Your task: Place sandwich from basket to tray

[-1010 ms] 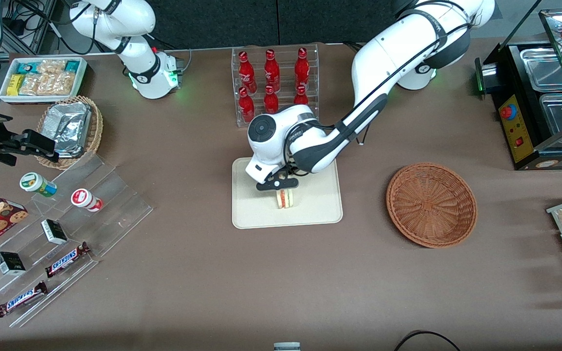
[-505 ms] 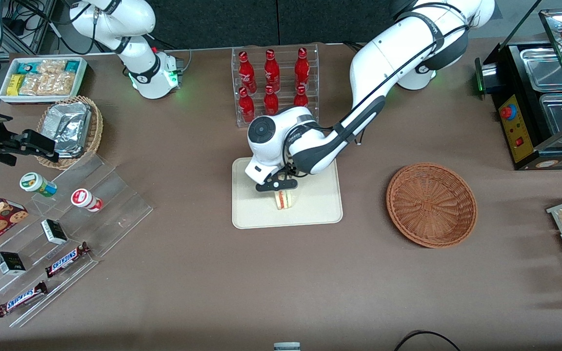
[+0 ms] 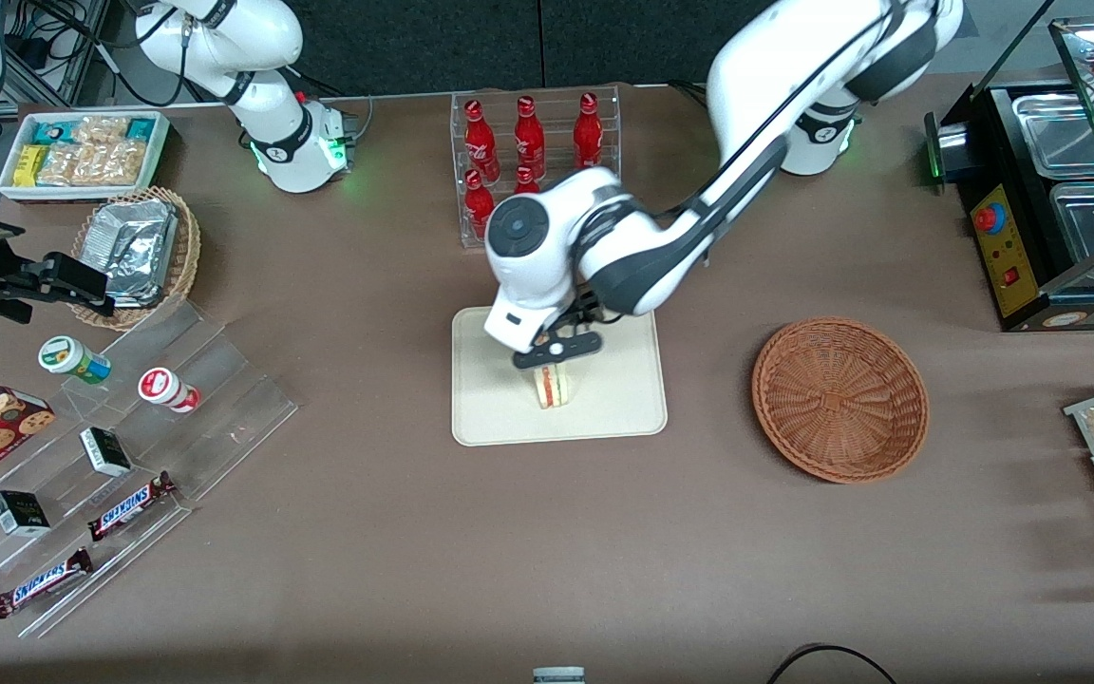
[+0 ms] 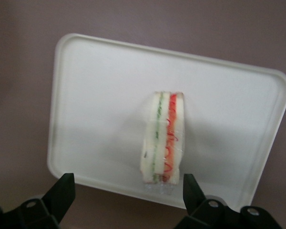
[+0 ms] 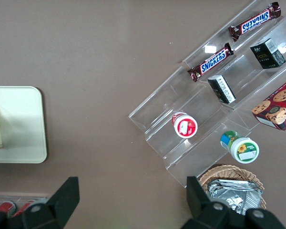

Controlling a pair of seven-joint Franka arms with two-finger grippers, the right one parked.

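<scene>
On the tray (image 3: 604,418) the sandwich (image 3: 553,385) stands on edge, filling stripes up. It looks light, soft and easily crushed; its flat bread faces are the place to hold. Just above, the gripper (image 3: 556,353) hangs with fingers spread, holding nothing. Toward the working arm's end of the table, the basket (image 3: 839,399) sits empty.

Even overhead light, soft shadows, wrist view slightly blurred

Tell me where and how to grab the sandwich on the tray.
Grip the sandwich across its two flat bread faces, coming straight down from above. It stands on edge on the tray, filling stripes facing up, so the faces are exposed on both sides. The claw hangs open above it, a finger on either side.
</scene>
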